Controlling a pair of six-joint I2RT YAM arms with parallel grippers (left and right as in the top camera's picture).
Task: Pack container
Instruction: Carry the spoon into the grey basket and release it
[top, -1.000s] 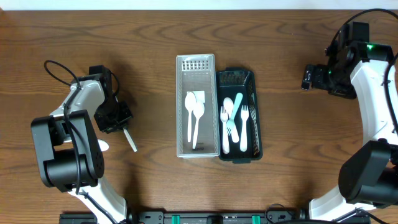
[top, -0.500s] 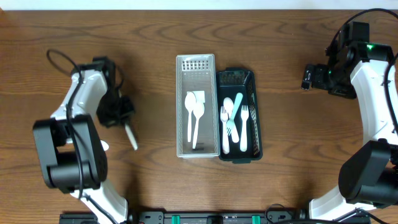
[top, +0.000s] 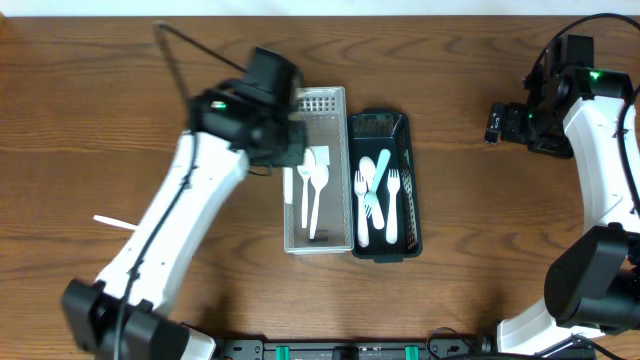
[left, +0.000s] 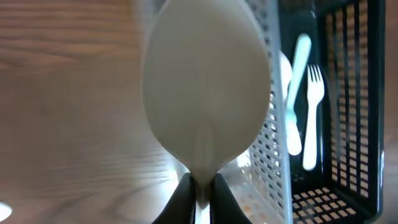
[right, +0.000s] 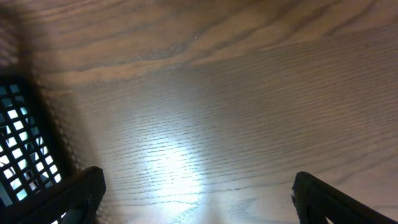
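My left gripper (top: 287, 158) is shut on a white plastic spoon (top: 289, 187) and holds it over the left edge of the white perforated tray (top: 315, 96). In the left wrist view the spoon's bowl (left: 206, 87) fills the middle, pinched at its neck by the fingers (left: 199, 194), with the white tray's wall (left: 274, 134) just to the right. White spoons (top: 313, 178) lie in that tray. The dark tray (top: 415, 185) beside it holds white forks (top: 368, 196) and a light blue utensil (top: 382, 167). My right gripper (top: 493, 125) is open and empty over bare table, right of the dark tray.
A white utensil (top: 114, 221) lies alone on the wooden table at the far left. The dark tray's corner (right: 18, 146) shows at the left of the right wrist view, and its mesh (left: 357, 124) shows in the left wrist view.
My left arm has swung from the far left of the table to the white tray, carrying the white spoon. The right arm has not moved.
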